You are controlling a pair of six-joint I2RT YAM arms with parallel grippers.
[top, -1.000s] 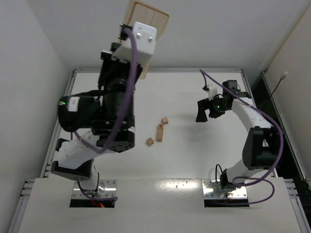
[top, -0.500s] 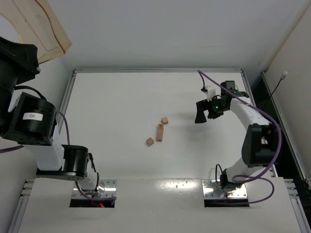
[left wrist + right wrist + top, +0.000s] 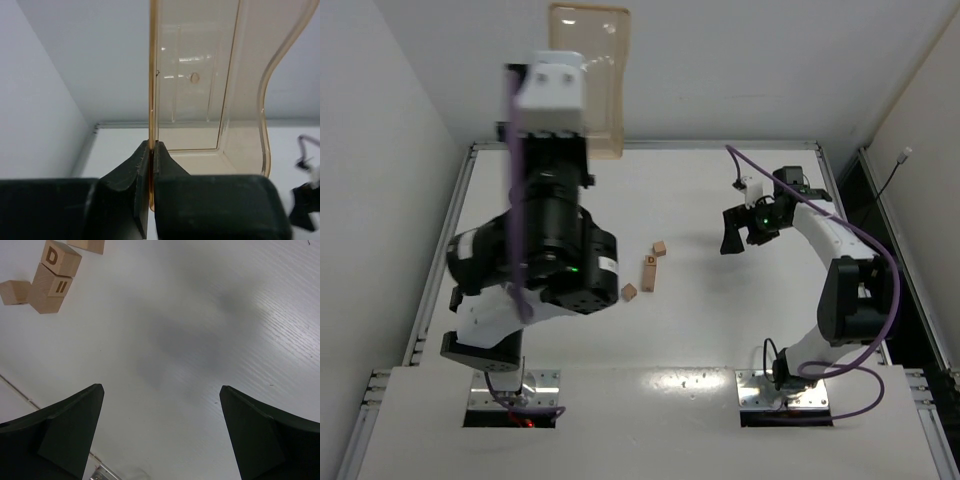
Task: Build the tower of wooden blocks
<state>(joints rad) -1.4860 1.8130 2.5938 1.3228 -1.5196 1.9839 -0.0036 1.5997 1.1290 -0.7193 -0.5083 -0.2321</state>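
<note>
Amber, see-through plastic fills the view on my left side. My left gripper [image 3: 151, 146] is clamped tight on the thin edge of a tray [image 3: 605, 90], and I hold it high in the air above the far left part of the table [image 3: 740, 330], with its long side running upward. Near the middle of the table sits the wood block tower [image 3: 649, 273], three light-tan cubes joined in a short column, one marked D and another II. From overhead its long axis runs from the table's near side toward its far side, with the D cube at the far end. Whether it stands up or lies flat I cannot tell. A far cube [image 3: 660, 248] rests just beyond the D end, apart from it, and a near cube [image 3: 629, 291] sits just left of the near end. Over the right half of the table my right gripper [image 3: 161, 390] hangs with its fingers spread wide, holding nothing, with only bare tabletop between them.
</note>
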